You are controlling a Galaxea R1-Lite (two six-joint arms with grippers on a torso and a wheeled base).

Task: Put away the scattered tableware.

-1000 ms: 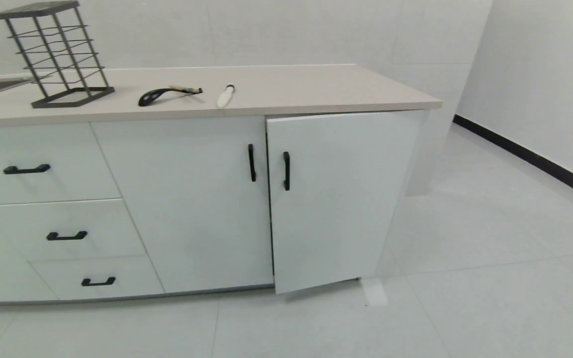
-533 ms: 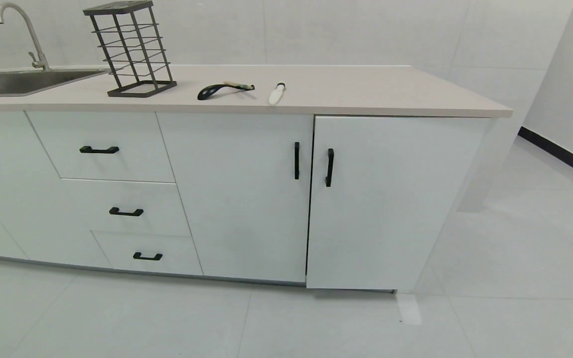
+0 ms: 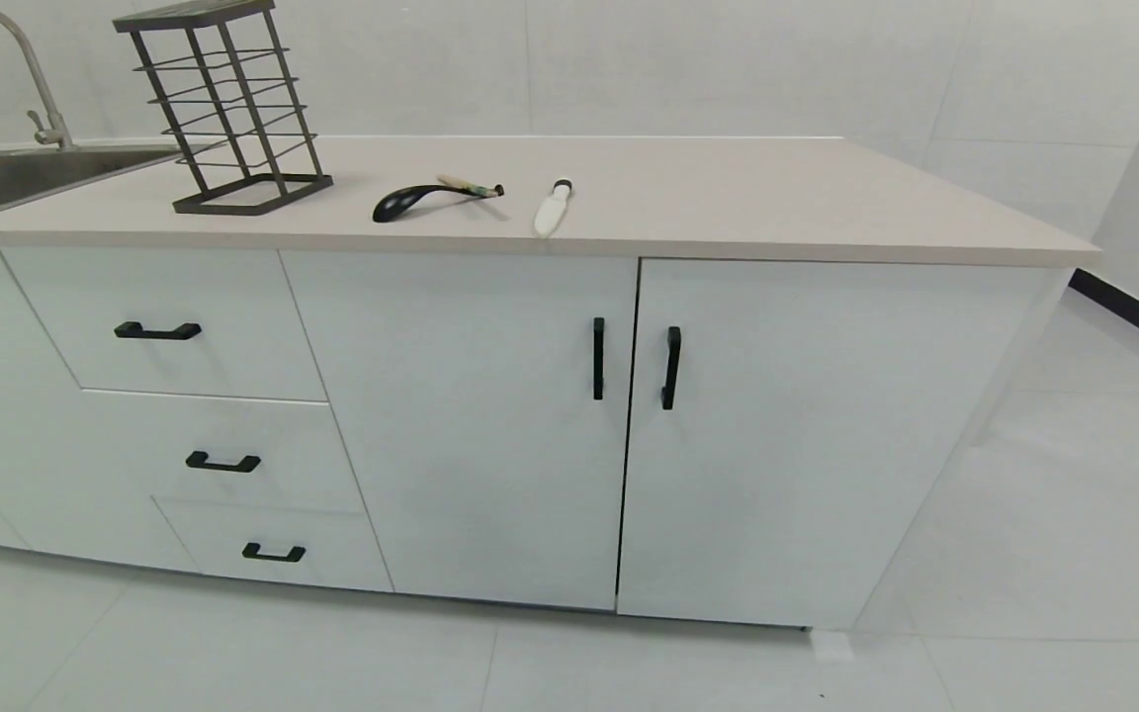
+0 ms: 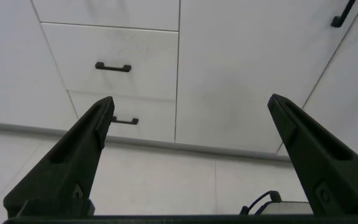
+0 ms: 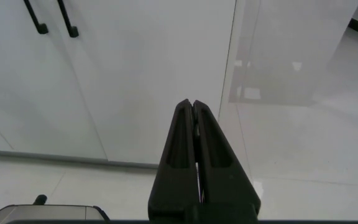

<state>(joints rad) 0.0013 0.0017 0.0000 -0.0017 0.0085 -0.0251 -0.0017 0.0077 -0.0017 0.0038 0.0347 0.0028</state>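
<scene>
1. White, flat-fronted, long kitchen cabinet (image 3: 471,445): it has two doors in the middle, each with a thin black bar handle. The two handles stand side by side. Both doors are shut. Three drawers with black handles sit one over the other, to the left of the doors.
2. Pale beige smooth countertop (image 3: 777,198): it lies on top of the cabinet and holds all the small things.
3. Shiny steel sink (image 3: 26,173) with a curved steel tap (image 3: 31,69): it is set into the far left end of the countertop.
4. Tall black wire rack (image 3: 228,109): it stands upright on the countertop, just right of the sink. No tableware is in it.
5. Black two-fingered left gripper (image 4: 191,101): its fingers are spread wide apart with nothing between them. It hangs low in front of the drawers, above the floor.
6. Black right gripper (image 5: 193,104): its fingers are pressed tight together and hold nothing. It hangs low in front of the right door.
7. Black spoon with a light wooden stick against it: it lies flat on the countertop, to the right of the rack and apart from it.
8. Small white tool with a black ring at one end (image 3: 552,208): it lies near the front edge of the countertop, just right of the spoon and not touching it. I cannot tell what kind of tool it is.
</scene>
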